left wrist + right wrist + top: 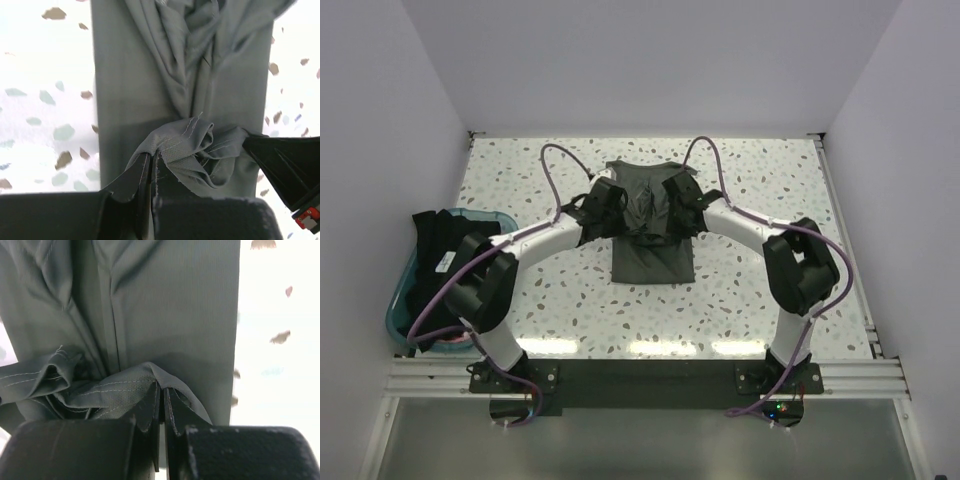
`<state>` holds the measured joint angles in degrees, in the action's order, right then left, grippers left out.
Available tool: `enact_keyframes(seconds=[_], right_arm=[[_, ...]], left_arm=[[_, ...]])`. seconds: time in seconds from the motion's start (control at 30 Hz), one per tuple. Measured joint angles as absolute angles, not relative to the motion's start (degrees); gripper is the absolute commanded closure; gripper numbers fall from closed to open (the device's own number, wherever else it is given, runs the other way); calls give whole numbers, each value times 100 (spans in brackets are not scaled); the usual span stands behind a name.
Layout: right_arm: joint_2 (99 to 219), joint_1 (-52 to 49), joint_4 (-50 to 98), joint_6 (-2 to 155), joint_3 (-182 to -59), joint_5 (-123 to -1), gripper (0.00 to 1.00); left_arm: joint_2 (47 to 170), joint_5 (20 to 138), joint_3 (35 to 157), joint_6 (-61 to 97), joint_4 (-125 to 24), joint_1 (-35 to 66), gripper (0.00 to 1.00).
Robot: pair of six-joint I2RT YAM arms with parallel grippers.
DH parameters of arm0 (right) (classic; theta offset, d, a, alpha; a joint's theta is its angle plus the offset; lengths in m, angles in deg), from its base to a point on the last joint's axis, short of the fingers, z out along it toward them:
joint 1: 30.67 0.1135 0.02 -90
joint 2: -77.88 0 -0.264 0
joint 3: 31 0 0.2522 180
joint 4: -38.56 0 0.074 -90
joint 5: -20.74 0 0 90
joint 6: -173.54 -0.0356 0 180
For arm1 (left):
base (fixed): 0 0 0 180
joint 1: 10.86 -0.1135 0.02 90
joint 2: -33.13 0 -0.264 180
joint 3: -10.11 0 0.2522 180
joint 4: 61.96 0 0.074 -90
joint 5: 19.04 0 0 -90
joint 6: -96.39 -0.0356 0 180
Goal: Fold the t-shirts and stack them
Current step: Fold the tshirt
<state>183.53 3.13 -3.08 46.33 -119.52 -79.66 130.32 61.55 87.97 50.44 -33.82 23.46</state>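
Left hand [151, 160] and right hand [162, 390] each pinched a stitched hem of the olive-green t-shirt [653, 258], which lay narrow on the middle of the surface [510, 180]. This was probably the end-to-end fold; next, both should let go of the hem.

From my right wrist feed, I see the right gripper [162, 392] with its 2 jaws pressed together on a bunched, stitched hem of the dark olive-green t-shirt [175, 305]. Beyond the pinch the cloth runs upward in long folds. The white speckled table [277, 300] shows along the right.
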Motion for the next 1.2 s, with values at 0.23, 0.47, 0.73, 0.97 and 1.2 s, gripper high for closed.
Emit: enact_keyframes(seconds=[0.23,0.47,0.73,0.97,1.2], right_arm=[[18678,-52,-155,4731,-12247,-7614,100],[18823,-327,-61,4755,-12389,-7365,71],[18803,-666,-7,4838,-12389,-7255,48],[18241,-224,22,4921,-12142,-7328,55],[18388,637,105,5022,-12131,-7218,62]], left_arm=[[13674,6363,9363,4869,-3426,1994,100],[14020,6656,9708,4719,-3441,1855,62],[13812,6551,9540,4727,-3439,1612,38],[13233,6254,9240,4784,-3400,1826,74],[13624,6308,9232,4852,-3433,2495,98]])
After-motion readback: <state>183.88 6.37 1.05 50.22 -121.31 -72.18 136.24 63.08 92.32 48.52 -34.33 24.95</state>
